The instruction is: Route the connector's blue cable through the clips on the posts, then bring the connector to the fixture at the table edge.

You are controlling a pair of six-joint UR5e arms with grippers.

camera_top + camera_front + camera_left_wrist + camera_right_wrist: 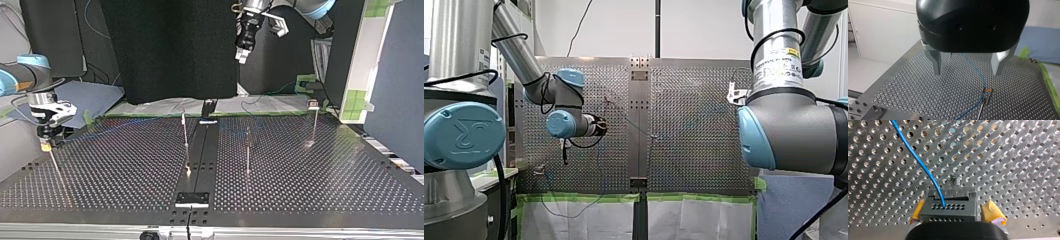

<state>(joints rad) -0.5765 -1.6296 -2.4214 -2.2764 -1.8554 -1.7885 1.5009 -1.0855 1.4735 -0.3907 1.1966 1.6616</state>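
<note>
Connector [948, 208]: dark, multi-hole, w/ blue cable [920, 165]

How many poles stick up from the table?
4 poles in the top view: left of the centre strip, right of it, far right, and far left under my right gripper.

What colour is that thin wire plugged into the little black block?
The wire is blue, clearest in the right wrist view.

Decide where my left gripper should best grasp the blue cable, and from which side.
Probably the blue cable on its straight span ahead of the post clip, from above: that span runs between the left gripper's open fingers, so they can close across it.
</note>
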